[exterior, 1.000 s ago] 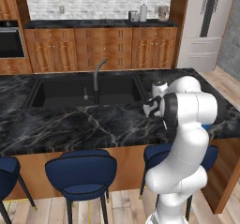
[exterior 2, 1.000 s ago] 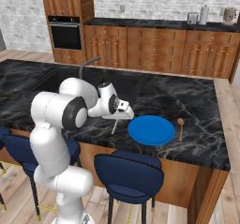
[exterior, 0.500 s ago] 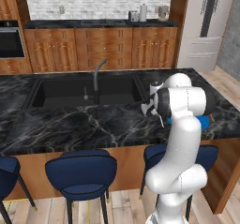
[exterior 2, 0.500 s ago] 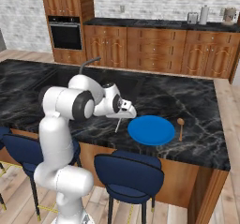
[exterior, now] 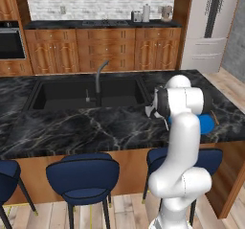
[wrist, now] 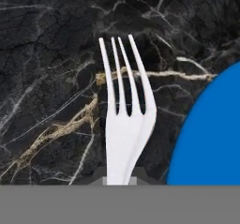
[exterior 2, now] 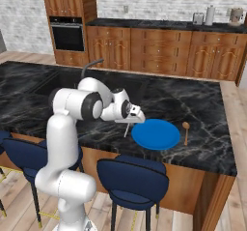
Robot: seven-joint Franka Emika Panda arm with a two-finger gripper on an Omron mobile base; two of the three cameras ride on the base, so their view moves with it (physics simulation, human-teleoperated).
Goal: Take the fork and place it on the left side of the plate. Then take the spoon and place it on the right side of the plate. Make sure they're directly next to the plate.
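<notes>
My gripper (exterior 2: 133, 115) is shut on the fork (exterior 2: 127, 128), a slim silver utensil that hangs down from it just above the black marble counter. The blue plate (exterior 2: 155, 134) lies flat on the counter immediately to the right of the fork. In the hand view the fork (wrist: 124, 124) points away from me with its tines up, and the plate's (wrist: 211, 134) curved edge sits close on its right. The spoon (exterior 2: 186, 131) lies on the counter just past the plate's right edge. From the left base view my arm covers most of the plate (exterior: 206, 123).
A sink with a curved faucet (exterior 2: 89, 65) is set into the counter behind my arm. Blue stools (exterior 2: 132, 179) stand along the counter's near edge. The counter's right end (exterior 2: 226, 157) lies beyond the spoon.
My arm has swung its elbow round and the gripper has carried the fork a little to the right, closer to the plate's left edge. Plate and spoon have not moved.
</notes>
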